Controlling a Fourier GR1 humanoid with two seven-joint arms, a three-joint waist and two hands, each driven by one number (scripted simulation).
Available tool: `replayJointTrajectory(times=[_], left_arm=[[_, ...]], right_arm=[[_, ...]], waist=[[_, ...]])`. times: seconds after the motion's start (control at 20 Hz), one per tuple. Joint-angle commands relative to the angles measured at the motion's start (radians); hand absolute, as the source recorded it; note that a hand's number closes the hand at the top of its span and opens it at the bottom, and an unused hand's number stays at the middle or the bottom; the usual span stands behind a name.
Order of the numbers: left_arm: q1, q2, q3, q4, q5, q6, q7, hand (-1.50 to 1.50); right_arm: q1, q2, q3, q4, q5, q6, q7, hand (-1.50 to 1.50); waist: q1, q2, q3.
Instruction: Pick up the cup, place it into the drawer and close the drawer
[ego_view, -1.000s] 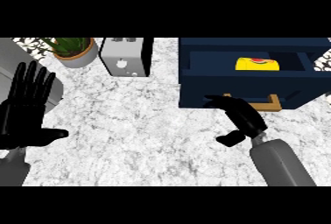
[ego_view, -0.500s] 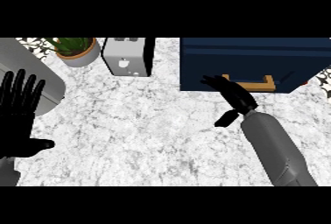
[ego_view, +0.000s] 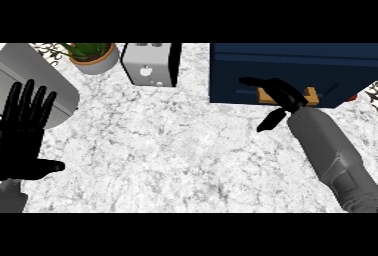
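Right hand flat against closed drawer, long axis left-right.

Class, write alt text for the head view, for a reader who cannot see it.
The robot's right hand presses straight fingers against the front of a closed dark blue drawer, at its wooden handle. The left hand rests open at the left edge of the marble counter; a potted plant and toaster stand behind.

Left hand rests open, fingers up; right hand extends forward, fingers straight.
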Motion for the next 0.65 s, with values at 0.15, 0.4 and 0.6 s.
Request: replayJointTrajectory(times=[0.15, 0.4, 0.6], left_arm=[[0.015, -0.03, -0.029, 0.018, -0.029, -0.039, -0.017, -1.5], [-0.013, -0.032, -0.021, 0.01, -0.049, -0.011, -0.019, -1.5], [-0.014, -0.029, -0.012, 0.024, -0.055, -0.005, -0.011, -1.5]], right_arm=[[-0.131, -0.072, -0.045, 0.159, 0.007, 0.015, 0.048, -1.5], [-0.151, -0.094, -0.06, 0.19, 0.0, 0.013, 0.037, -1.5], [-0.172, -0.1, -0.061, 0.213, -0.001, 0.035, 0.031, -1.5]], waist=[[0.03, 0.031, 0.006], [0.043, 0.037, 0.007], [0.039, 0.033, 0.007]])
